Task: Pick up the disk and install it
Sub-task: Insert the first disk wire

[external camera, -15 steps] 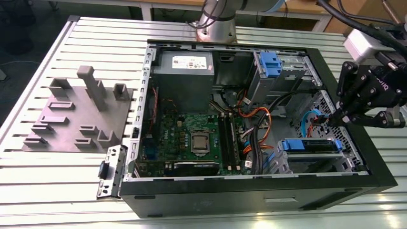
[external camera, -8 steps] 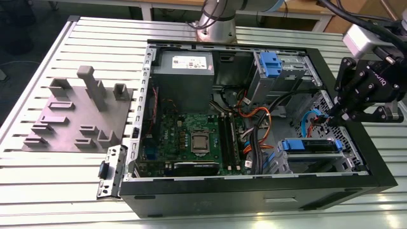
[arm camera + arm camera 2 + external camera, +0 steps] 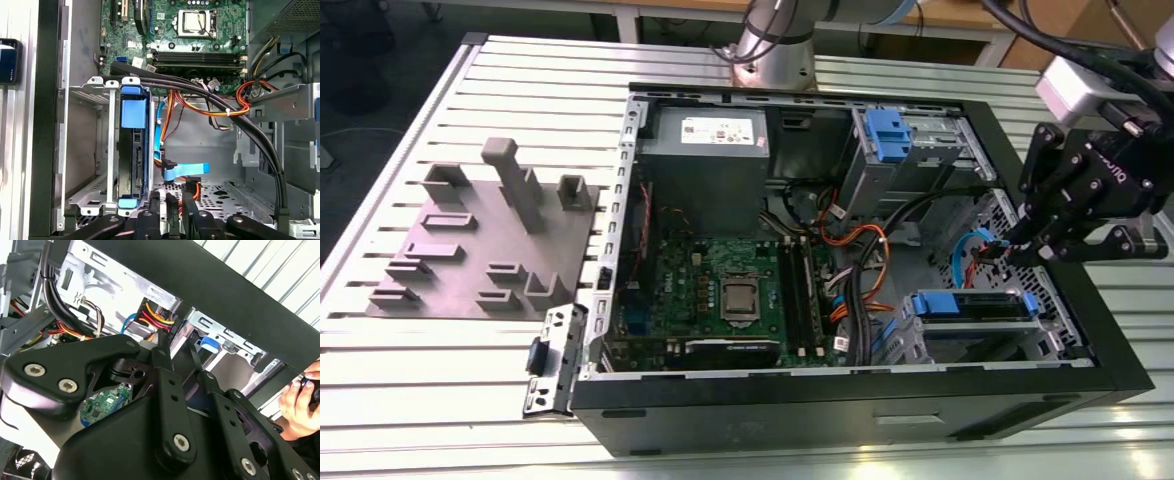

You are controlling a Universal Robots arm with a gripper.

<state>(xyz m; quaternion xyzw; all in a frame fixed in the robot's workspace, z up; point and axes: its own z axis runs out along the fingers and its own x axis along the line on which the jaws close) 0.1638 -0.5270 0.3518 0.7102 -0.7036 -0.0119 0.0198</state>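
The gripper (image 3: 1025, 250) hangs at the case's (image 3: 854, 415) edge on the exterior view's right, its black fingers (image 3: 1067, 215) reaching down toward the open computer. The fingers look drawn close together with nothing between them, though I can't tell for sure whether they are fully closed. In the first wrist view their tips (image 3: 172, 215) hang well above the perforated metal floor, next to a blue flat cable (image 3: 182, 172) and orange wires (image 3: 200, 107).

Just beside them the disk (image 3: 134, 150) stands on edge in its metal cage (image 3: 90, 145), blue carrier frame around it, a blue tab at each end. In the exterior view it lies in that cage (image 3: 974, 305) near the lower corner of the case.

Further in lies the green motherboard (image 3: 720, 290), then the grey power supply (image 3: 710, 140) at the far wall. Outside the case, a grey fixture (image 3: 480, 240) sits on the slatted table (image 3: 400, 380). A hand (image 3: 300, 405) shows in the second wrist view.
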